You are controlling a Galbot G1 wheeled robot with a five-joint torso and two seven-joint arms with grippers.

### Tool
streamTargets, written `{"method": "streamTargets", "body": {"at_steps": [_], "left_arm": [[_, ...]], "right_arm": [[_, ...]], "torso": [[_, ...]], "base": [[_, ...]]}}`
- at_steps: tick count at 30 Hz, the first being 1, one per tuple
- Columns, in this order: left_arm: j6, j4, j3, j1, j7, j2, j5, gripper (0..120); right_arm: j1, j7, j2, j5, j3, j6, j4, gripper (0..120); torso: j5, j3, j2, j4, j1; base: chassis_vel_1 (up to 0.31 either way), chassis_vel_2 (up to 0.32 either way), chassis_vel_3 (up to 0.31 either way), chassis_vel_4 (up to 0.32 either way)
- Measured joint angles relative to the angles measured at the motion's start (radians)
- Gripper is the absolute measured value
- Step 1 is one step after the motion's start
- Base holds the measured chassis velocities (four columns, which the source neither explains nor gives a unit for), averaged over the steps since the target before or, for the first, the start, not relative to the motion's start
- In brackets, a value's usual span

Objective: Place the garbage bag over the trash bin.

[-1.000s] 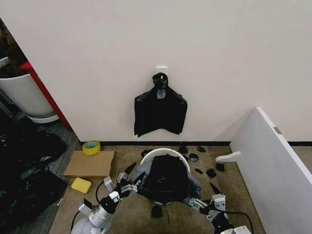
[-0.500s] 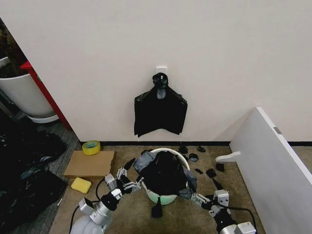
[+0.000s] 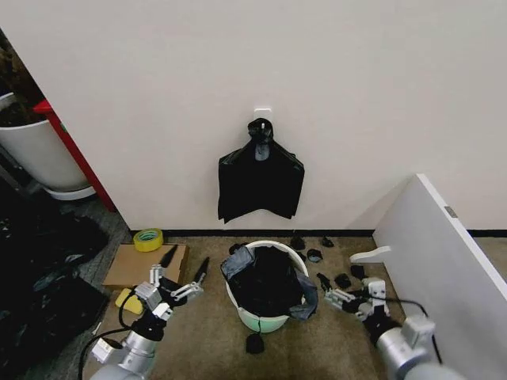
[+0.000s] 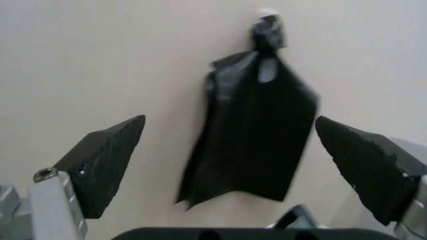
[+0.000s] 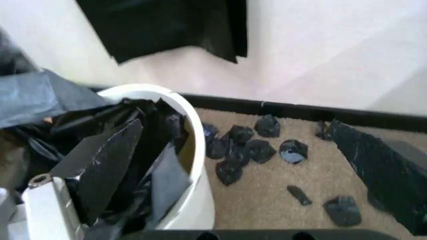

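The left gripper (image 3: 182, 273) has its fingers (image 4: 107, 165) spread wide with nothing between them; it hangs over the carpet at about 9 o'clock from the trash bin (image 3: 268, 317), apart from it, high above the edge of a flat cardboard sheet (image 3: 142, 265). In the left wrist view those dark fingers frame the knotted black bundle (image 4: 257, 135) hanging on the wall.

The right gripper (image 3: 333, 291) also has its fingers (image 5: 100, 170) wide apart and empty, at about 3 o'clock from the bin, close to its rim but not touching it.

The garbage bag (image 3: 268, 279) sits in the cream-white bin, its black plastic filling the mouth and folded loosely over the rim at 10 o'clock and 4 o'clock; the rest of the rim shows bare.

Small black scraps (image 5: 250, 145) lie on the carpet at 1 to 3 o'clock from the bin. A yellow tape roll (image 3: 148, 239) and a yellow sponge (image 3: 125, 299) rest near the cardboard.
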Motion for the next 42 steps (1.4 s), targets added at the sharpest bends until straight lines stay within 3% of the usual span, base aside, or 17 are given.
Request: {"method": "streamTargets", "body": {"at_steps": [4, 11, 14, 23, 28, 33, 37, 42], "left_arm": [[-0.001, -0.043, -0.044, 0.069, -0.053, -0.059, 0.058, 100], [0.003, -0.092, -0.088, 0.135, -0.121, -0.120, 0.141, 100], [0.004, -0.105, -0.090, 0.153, -0.157, -0.144, 0.185, 100], [0.025, -0.131, -0.071, 0.185, -0.207, -0.181, 0.261, 100], [0.018, -0.139, -0.069, 0.193, -0.212, -0.193, 0.328, 100], [0.016, -0.145, -0.071, 0.201, -0.211, -0.197, 0.330, 100], [0.014, -0.151, -0.077, 0.210, -0.210, -0.197, 0.327, 100], [0.013, -0.151, -0.081, 0.212, -0.212, -0.197, 0.319, 100]], "right_arm": [[0.228, -0.084, -0.103, 0.061, -0.086, -0.144, -0.108, 100], [0.559, -0.191, -0.146, 0.091, -0.331, -0.236, -0.269, 100], [0.639, -0.241, -0.142, 0.076, -0.418, -0.254, -0.345, 100], [0.730, -0.313, -0.106, 0.060, -0.526, -0.258, -0.473, 98], [0.784, -0.345, -0.075, 0.082, -0.554, -0.270, -0.525, 79], [0.805, -0.379, -0.048, 0.041, -0.564, -0.281, -0.544, 64], [0.821, -0.382, -0.025, 0.014, -0.581, -0.293, -0.565, 45], [0.832, -0.382, -0.015, 0.009, -0.593, -0.295, -0.583, 32]], "torso": [[-0.0001, 0.000, 0.000, -0.0001, 0.000], [-0.0008, 0.000, 0.000, 0.0003, 0.000], [-0.0002, 0.000, 0.000, -0.0002, 0.000], [-0.0004, 0.000, 0.000, -0.0003, 0.000], [-0.0006, 0.000, 0.000, -0.0003, 0.000], [-0.0007, 0.000, 0.000, -0.0003, 0.000], [-0.0005, 0.000, 0.000, -0.0002, 0.000], [-0.0006, 0.000, 0.000, -0.0002, 0.000]], "base": [[0.000, 0.000, 0.000, 0.000], [0.000, 0.000, 0.000, 0.000], [0.000, 0.000, 0.000, 0.000], [0.000, 0.000, 0.000, 0.000], [0.000, 0.000, 0.000, 0.000], [0.000, 0.000, 0.000, 0.000], [0.000, 0.000, 0.000, 0.000], [0.000, 0.000, 0.000, 0.000]]}}
